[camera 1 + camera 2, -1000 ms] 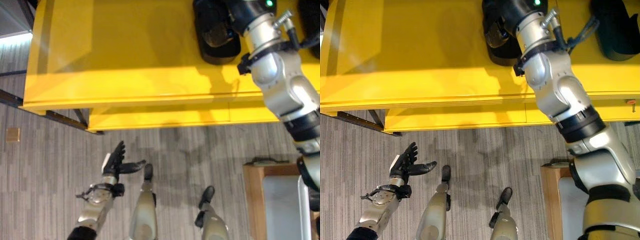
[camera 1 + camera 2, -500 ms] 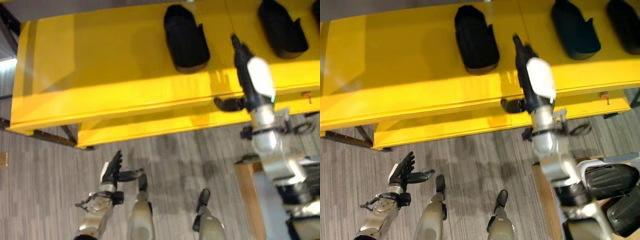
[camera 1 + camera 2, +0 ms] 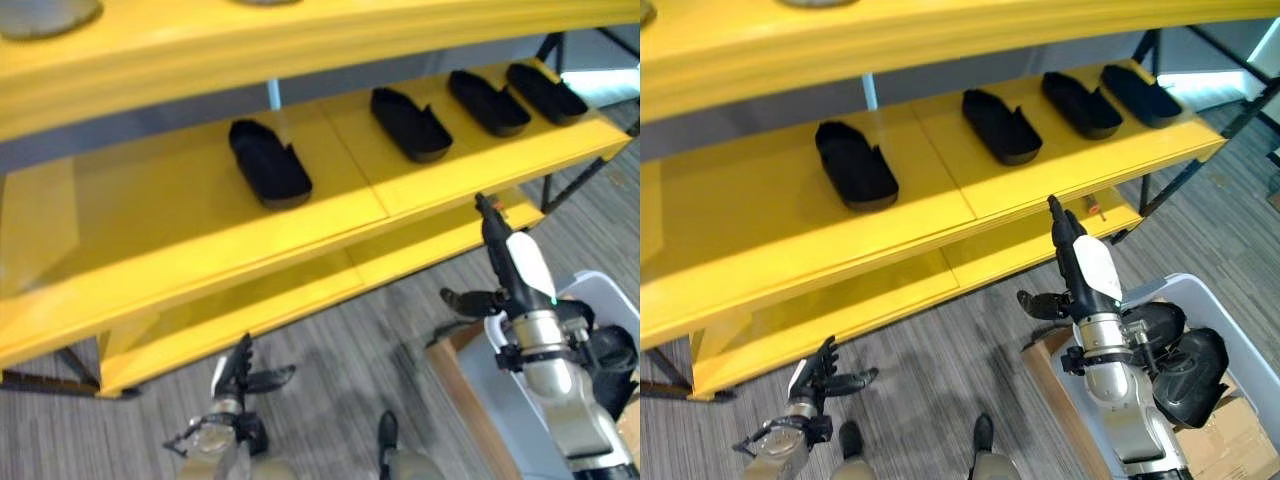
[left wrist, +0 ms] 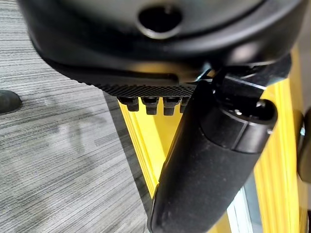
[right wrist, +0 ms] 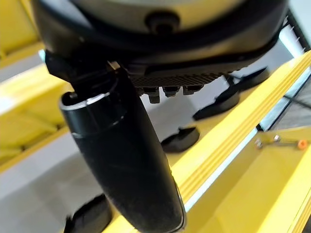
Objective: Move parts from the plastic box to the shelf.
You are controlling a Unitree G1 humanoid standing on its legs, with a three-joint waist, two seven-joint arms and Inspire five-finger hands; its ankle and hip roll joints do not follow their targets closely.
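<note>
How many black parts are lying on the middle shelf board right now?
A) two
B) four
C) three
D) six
B: four black parts lie in a row on the yellow shelf: one at the left, one in the middle, and two toward the right end. The right hand is open and empty.

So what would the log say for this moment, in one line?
shelf: four black parts | box: more parts | right hand: open, empty | left hand: open, idle
</note>
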